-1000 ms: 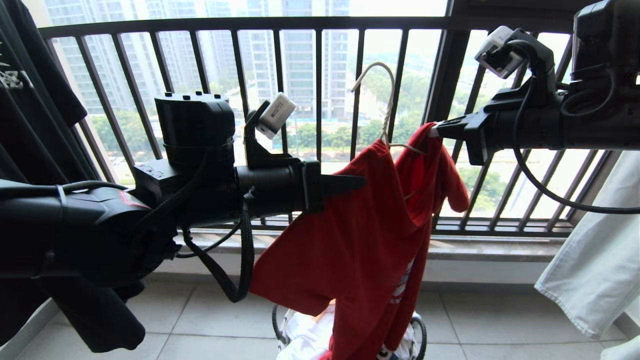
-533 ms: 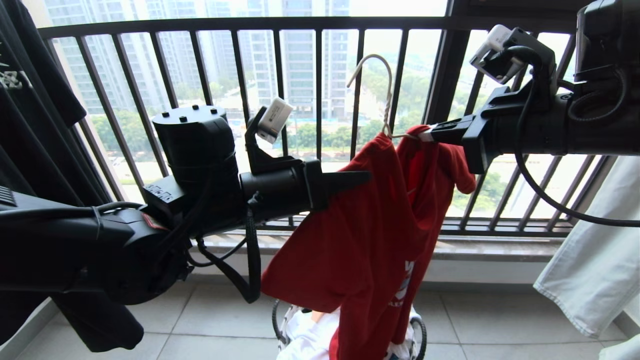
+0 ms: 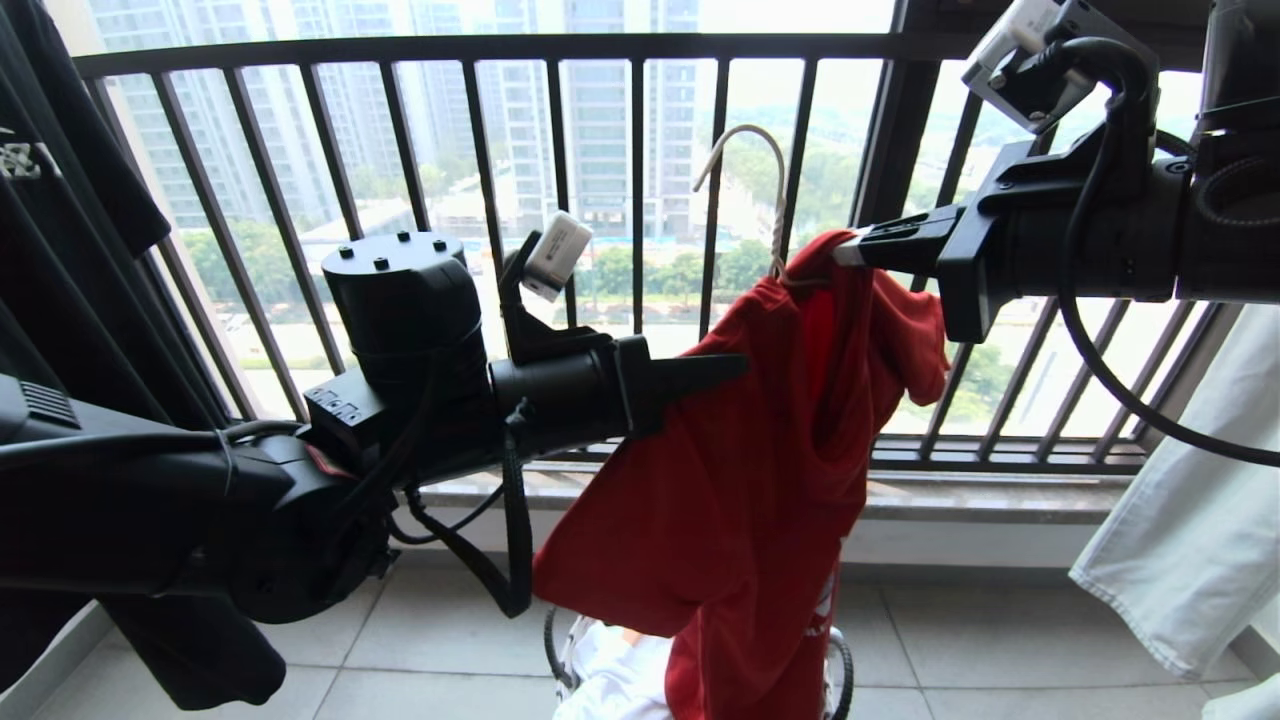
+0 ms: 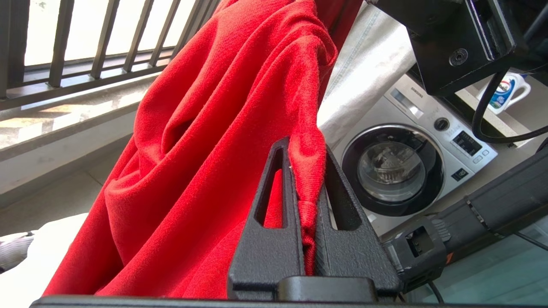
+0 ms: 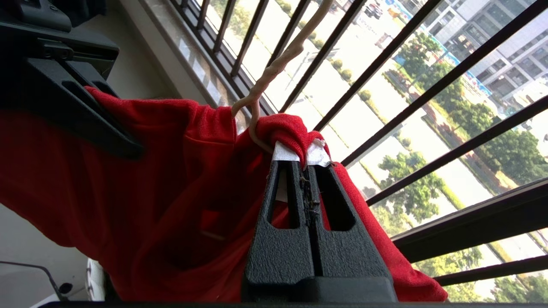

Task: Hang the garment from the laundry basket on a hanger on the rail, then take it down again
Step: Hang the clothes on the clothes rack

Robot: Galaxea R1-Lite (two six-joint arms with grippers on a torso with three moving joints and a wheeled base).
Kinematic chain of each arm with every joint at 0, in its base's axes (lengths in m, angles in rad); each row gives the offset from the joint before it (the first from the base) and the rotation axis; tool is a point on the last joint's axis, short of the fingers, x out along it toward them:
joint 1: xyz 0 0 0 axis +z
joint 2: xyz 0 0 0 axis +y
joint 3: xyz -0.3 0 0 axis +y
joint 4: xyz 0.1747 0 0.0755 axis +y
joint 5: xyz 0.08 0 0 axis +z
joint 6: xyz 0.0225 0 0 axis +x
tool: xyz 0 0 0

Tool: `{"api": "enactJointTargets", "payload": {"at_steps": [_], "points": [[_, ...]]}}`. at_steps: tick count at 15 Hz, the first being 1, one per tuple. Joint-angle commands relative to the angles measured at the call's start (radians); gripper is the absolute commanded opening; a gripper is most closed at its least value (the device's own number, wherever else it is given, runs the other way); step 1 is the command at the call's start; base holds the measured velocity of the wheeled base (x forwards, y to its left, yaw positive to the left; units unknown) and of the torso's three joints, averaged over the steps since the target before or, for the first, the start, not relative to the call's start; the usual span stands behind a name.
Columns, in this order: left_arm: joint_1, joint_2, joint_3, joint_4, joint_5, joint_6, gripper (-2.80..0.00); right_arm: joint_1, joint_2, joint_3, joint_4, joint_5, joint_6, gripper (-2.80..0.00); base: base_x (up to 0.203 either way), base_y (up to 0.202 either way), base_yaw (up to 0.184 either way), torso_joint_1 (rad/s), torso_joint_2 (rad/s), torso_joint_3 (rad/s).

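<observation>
Red T-shirt (image 3: 740,480) held up in mid-air before the dark window railing (image 3: 480,45), its hem trailing down into the white wire laundry basket (image 3: 838,665) on the tiled floor (image 3: 960,650). Left gripper (image 3: 735,368) clamped together on a fold of the shirt's near edge; right gripper (image 3: 850,248) pinched shut on cloth at the shoulder, just beside the twisted neck of the white wire hanger (image 3: 775,200), whose hook stands free above. Black T-shirt (image 3: 70,250) crowding the left side, white garment (image 3: 1190,520) hanging at the right, open floor between.

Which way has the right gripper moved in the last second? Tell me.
The right gripper, shut on the red T-shirt beside the hanger, has risen slightly against the window railing.
</observation>
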Motion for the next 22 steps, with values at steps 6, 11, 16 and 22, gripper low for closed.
{"api": "enactJointTargets", "payload": {"at_steps": [6, 11, 16, 22], "points": [[-0.021, -0.021, 0.037, -0.076, -0.003, -0.008, -2.80, 0.067, 0.031, -0.052, 0.001, -0.062, -0.003, -2.80, 0.000, 0.000, 0.000, 0.000, 0.00, 0.000], [-0.023, -0.022, 0.037, -0.079, 0.001, -0.007, -2.80, 0.089, 0.031, -0.054, -0.004, -0.078, -0.003, -2.80, 0.000, 0.000, 0.000, 0.000, 0.00, 0.000], [-0.021, -0.018, 0.044, -0.156, 0.006, -0.057, -2.80, 0.093, 0.020, -0.051, -0.002, -0.079, -0.003, 0.00, 0.000, 0.000, 0.000, 0.000, 0.00, 0.000], [-0.019, -0.022, 0.050, -0.177, 0.012, -0.065, -2.80, 0.124, -0.021, -0.045, 0.001, -0.105, -0.004, 0.00, 0.000, 0.000, 0.000, 0.000, 0.00, 0.000]]}}
